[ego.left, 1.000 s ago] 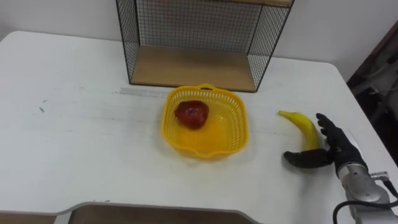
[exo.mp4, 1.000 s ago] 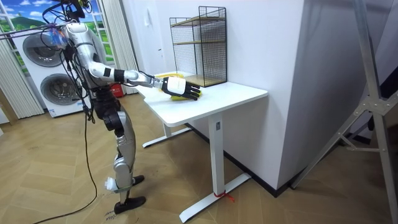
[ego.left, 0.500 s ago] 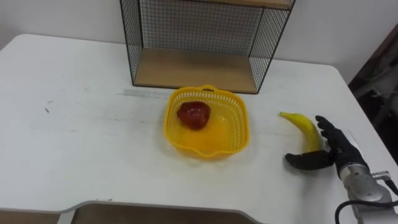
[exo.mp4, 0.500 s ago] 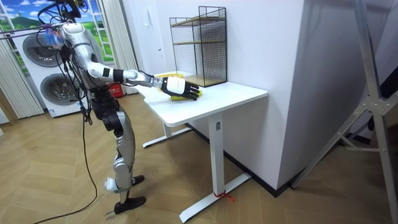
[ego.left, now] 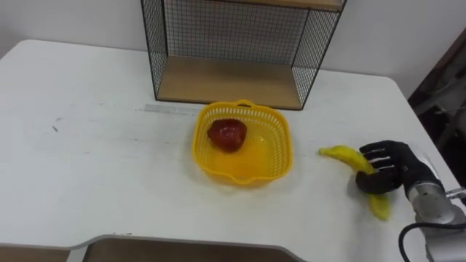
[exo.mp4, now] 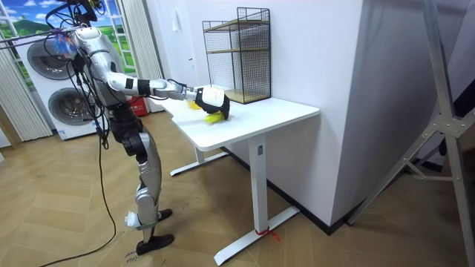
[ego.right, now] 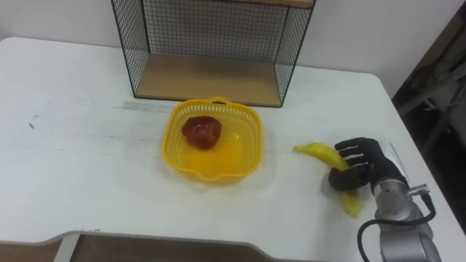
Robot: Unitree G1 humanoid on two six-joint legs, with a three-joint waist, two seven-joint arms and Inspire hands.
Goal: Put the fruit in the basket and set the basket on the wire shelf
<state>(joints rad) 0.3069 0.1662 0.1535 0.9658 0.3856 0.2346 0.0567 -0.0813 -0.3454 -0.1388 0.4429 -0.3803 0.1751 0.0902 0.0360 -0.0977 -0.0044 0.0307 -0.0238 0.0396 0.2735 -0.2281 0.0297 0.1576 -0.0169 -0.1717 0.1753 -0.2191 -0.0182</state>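
A yellow plastic basket (ego.left: 273, 156) (ego.right: 175, 149) sits mid-table with a red fruit (ego.left: 226, 135) (ego.right: 202, 131) inside it. A banana (ego.left: 342, 154) (ego.right: 315, 151) lies on the white table to the basket's right. My right hand (ego.left: 389, 168) (ego.right: 362, 169) has its fingers and thumb curled round the banana's middle, with both ends sticking out. The wire shelf (ego.left: 226, 76) (ego.right: 204, 73) with a wooden floor stands just behind the basket. In the room view the right hand (exo.mp4: 211, 100) is over the banana (exo.mp4: 215, 116) near the table's front.
The white table (ego.left: 87, 145) has its right edge close beyond my right hand. A dark gap lies past the table's right side. In the room view washing machines (exo.mp4: 52, 74) stand behind me and a white wall panel (exo.mp4: 349, 104) stands past the table.
My right hand turned over the banana and closed round it. The banana shifted and now lies more crosswise. The basket and red fruit stayed put.
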